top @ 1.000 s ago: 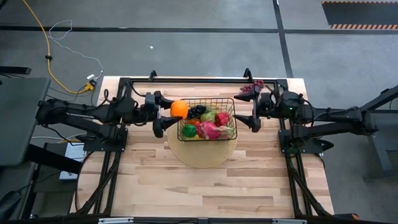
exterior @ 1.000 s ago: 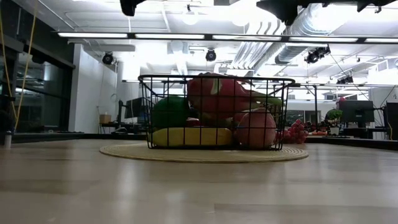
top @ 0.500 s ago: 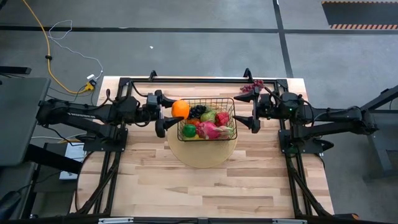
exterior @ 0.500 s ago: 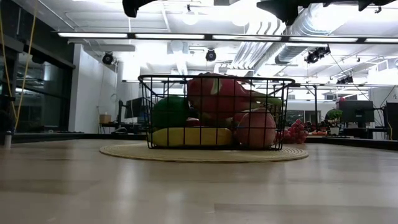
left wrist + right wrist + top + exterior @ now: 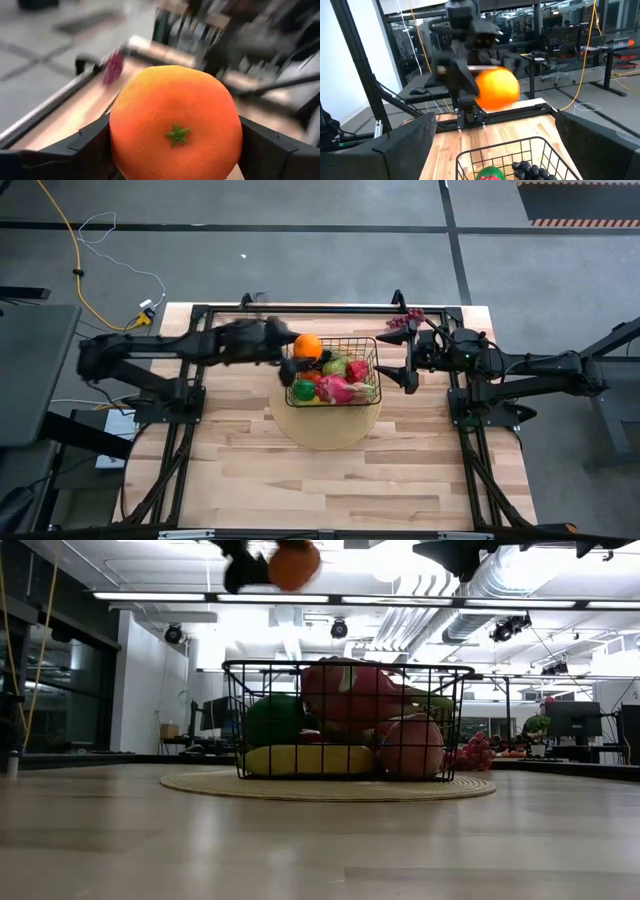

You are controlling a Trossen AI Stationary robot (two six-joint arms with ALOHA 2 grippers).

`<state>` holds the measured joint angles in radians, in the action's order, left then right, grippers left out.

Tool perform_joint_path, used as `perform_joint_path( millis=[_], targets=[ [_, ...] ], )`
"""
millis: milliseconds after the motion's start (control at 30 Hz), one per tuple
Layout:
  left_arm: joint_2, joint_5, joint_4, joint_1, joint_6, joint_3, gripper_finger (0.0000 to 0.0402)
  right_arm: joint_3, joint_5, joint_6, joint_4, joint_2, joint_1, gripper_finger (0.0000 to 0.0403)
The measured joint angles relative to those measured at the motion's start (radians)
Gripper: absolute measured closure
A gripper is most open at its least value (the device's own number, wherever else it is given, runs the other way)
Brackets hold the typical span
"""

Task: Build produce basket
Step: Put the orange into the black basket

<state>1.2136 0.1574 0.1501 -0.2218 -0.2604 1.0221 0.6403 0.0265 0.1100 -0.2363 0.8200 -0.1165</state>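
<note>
Left claw clamped on the orange, one dark finger against each side of the fruit, held up in the air. Directly below and just ahead of that claw: the far-left corner of the black wire basket, sitting on a round pale mat on the wooden table. Inside the basket, under the held orange: banana, green ball, pink dragon fruit, dark grapes, possibly a peach, though crowded. Right claw spread wide and empty, just beside the basket's opposite end. Red grapes behind the right claw, on the table's far edge.
</note>
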Motion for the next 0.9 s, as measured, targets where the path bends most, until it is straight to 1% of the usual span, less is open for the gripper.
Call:
perform_joint_path(
  millis=[100,200,267,433,533,700,800,900],
  targets=[
    [0.126,-0.030,0.154,-0.047,-0.011,0.110,0.0084,0.000,0.000,0.022,0.012,0.000,0.000,0.0004],
    [0.241,-0.050,0.270,-0.076,-0.016,0.177,0.0084,0.000,0.000,0.022,0.020,0.000,0.000,0.0004],
    [0.305,-0.050,0.320,-0.088,-0.009,0.191,0.0084,0.000,0.000,0.021,0.027,0.000,0.000,0.0004],
    [0.426,-0.052,0.398,-0.102,0.102,0.193,0.0083,0.000,0.000,0.024,0.031,0.000,0.000,0.0004],
    [0.462,-0.052,0.435,-0.101,0.117,0.195,0.0076,0.000,0.000,0.024,0.031,0.000,0.000,0.0004],
    [0.474,-0.047,0.430,-0.101,0.118,0.195,0.0062,0.000,-0.010,0.024,0.033,0.000,0.000,0.0004],
    [0.473,-0.057,0.423,-0.101,0.171,0.195,0.0058,0.000,-0.033,0.024,0.038,0.000,0.000,0.0004],
    [0.468,-0.089,0.420,-0.101,0.214,0.194,0.0057,0.000,-0.034,0.024,0.038,0.000,0.000,0.0004]
  ],
)
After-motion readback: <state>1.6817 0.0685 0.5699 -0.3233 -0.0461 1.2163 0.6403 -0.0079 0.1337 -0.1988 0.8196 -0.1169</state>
